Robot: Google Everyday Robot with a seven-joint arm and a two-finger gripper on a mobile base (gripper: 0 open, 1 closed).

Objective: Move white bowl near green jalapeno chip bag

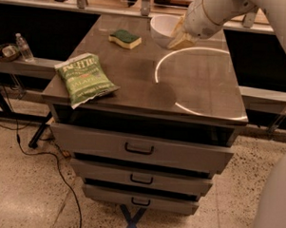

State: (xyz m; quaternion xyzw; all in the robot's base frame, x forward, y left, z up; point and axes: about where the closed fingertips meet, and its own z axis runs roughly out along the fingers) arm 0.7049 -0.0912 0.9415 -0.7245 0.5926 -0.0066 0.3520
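The white bowl (163, 29) hangs above the far middle of the brown cabinet top (135, 77), tipped toward me. My gripper (181, 37) reaches in from the upper right and is shut on the bowl's right rim, holding it off the surface. The green jalapeno chip bag (85, 78) lies flat at the front left corner of the top, well to the left of and nearer than the bowl.
A green-and-yellow sponge (125, 38) lies at the far left of the top, just left of the bowl. A bright ring of light (156, 71) marks the right half. Below are several drawers (139, 149). A water bottle (23, 46) stands on the left shelf.
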